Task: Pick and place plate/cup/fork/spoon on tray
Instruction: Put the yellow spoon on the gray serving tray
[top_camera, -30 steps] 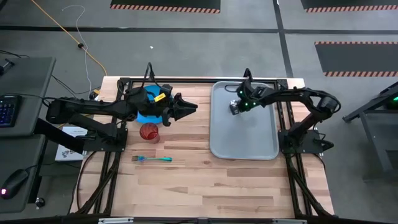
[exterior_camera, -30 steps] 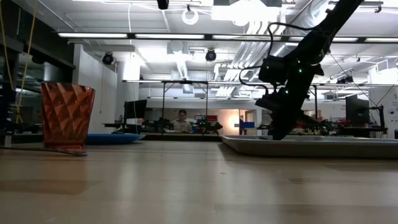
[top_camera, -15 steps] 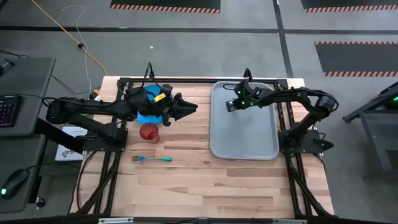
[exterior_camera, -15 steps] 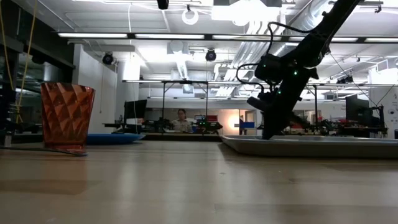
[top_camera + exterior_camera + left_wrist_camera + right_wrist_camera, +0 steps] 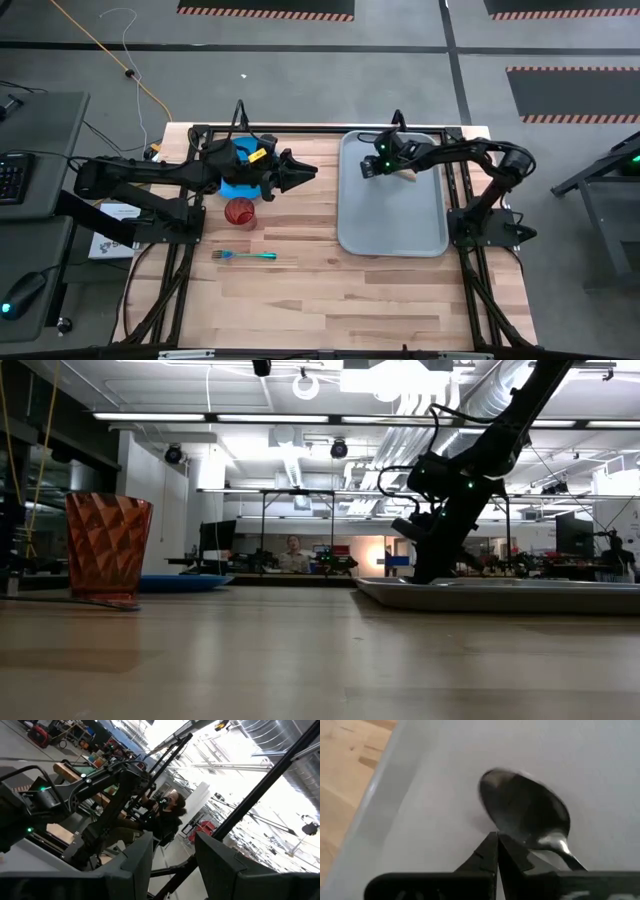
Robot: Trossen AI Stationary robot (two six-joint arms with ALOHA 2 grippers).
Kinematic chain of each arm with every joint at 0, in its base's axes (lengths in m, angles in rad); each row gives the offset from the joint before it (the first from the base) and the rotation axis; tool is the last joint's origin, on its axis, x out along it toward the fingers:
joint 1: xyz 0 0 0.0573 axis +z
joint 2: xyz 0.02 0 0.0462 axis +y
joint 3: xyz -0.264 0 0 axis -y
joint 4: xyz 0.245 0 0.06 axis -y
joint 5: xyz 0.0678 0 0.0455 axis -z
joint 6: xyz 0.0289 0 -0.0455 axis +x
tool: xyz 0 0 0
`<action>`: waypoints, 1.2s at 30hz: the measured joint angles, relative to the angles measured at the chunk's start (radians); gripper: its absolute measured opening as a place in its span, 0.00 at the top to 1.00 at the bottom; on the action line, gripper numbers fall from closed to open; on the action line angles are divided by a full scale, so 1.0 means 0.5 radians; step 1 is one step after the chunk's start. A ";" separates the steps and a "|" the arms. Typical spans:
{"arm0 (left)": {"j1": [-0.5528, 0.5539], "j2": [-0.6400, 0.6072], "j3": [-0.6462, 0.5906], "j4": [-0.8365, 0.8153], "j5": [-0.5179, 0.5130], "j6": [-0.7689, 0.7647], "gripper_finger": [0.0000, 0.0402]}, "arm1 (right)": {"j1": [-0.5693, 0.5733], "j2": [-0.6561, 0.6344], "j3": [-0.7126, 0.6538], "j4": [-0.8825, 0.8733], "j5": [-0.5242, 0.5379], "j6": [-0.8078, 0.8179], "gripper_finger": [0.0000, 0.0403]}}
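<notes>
The grey tray (image 5: 392, 215) lies on the table's right half. My right gripper (image 5: 495, 840) is shut over the tray's far left part (image 5: 368, 168), slanting down. The spoon's silver bowl (image 5: 525, 817) lies just past its fingertips. My left gripper (image 5: 305, 171) hangs open and empty above the table; its two fingers (image 5: 135, 865) point level into the room. The blue plate (image 5: 232, 172) lies flat under the left arm. Near it stands the red cup (image 5: 240, 212), and the teal fork (image 5: 245, 256) lies flat on the wood. My right gripper is shut on nothing above the spoon's neck (image 5: 564, 851), which runs back under one shut finger. It comes from above, slanting down toward the table's left. The bowl rests on the tray floor, and the tan handle (image 5: 409, 172) sticks out behind the fingers.
Most of the tray's floor (image 5: 395, 225) is bare. The near half of the table (image 5: 330, 300) is bare wood. In the low view the cup (image 5: 108, 545) stands at the left and the tray's rim (image 5: 500, 592) runs along the right. A person (image 5: 292, 550) sits far behind.
My right gripper has gone a little toward the table's left over the tray and tipped less steeply downward, staying shut. The spoon stayed on the tray.
</notes>
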 joint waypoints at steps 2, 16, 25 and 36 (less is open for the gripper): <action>0.000 0.000 0.000 0.000 -0.001 0.001 0.66 | -0.012 -0.029 0.000 -0.005 -0.006 -0.052 1.00; 0.007 -0.001 0.000 0.002 -0.001 -0.048 0.66 | -0.157 -0.484 0.001 -1.103 -0.161 -0.919 1.00; 0.014 -0.001 0.000 0.002 -0.030 -0.032 0.66 | -0.203 -0.437 0.001 -1.234 0.047 -0.972 1.00; 0.028 -0.001 0.000 0.016 -0.034 -0.011 0.66 | -0.255 -0.427 0.000 -1.142 -0.159 -1.001 1.00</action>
